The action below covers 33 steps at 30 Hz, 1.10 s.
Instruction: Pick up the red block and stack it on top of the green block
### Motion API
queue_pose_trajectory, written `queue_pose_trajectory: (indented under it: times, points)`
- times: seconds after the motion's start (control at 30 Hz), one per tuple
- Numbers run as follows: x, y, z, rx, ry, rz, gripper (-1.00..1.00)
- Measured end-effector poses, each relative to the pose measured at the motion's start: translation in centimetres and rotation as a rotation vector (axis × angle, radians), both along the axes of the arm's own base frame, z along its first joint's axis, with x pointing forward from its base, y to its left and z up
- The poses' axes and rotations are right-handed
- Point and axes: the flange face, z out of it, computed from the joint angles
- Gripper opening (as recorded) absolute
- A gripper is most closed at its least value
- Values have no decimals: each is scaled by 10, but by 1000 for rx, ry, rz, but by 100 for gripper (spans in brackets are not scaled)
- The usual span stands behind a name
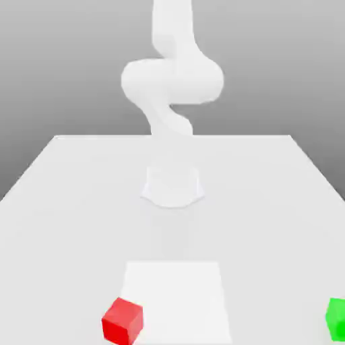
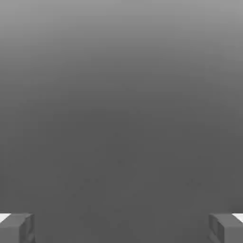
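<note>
The red block [image 1: 122,320] sits on the white table [image 1: 60,222] near its front edge, toward the exterior view's left. The green block [image 1: 337,318] rests on the same table at the exterior view's far right, cut off by the picture's border and well apart from the red one. In the hand view my gripper [image 2: 121,228] is open: its two grey fingertips [image 2: 16,228] stand far apart with nothing between them, and only a plain grey backdrop lies beyond.
The white arm [image 1: 172,81] rises from its round base [image 1: 172,185] at the table's middle and bends high above it. A paler square patch [image 1: 176,290] marks the tabletop just right of the red block.
</note>
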Motion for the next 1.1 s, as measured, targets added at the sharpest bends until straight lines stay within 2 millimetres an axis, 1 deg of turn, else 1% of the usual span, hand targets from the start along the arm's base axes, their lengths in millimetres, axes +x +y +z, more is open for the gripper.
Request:
queue_pose_trajectory:
  times: [0.1,0.2,0.33,0.43,0.53,0.6,0.7,0.8,0.87,0.97,1.0,1.1]
  points:
    - [38,-8,-49,17,89,-42,0]
    - [67,-18,-99,33,173,-83,0]
    - [97,-31,-170,56,285,-138,0]
    - [112,-42,-226,73,368,-180,0]
    - [119,-52,-283,91,451,-222,0]
    - [120,-60,-322,105,507,-254,0]
    - [117,-70,-379,124,589,-299,0]
    - [107,-75,-435,142,672,-337,0]
    - [102,-77,-468,149,706,-354,0]
    - [100,-78,-509,151,716,-359,0]
    - [100,-78,-522,152,716,-360,-100]
    - [100,-78,-522,152,716,-360,-100]
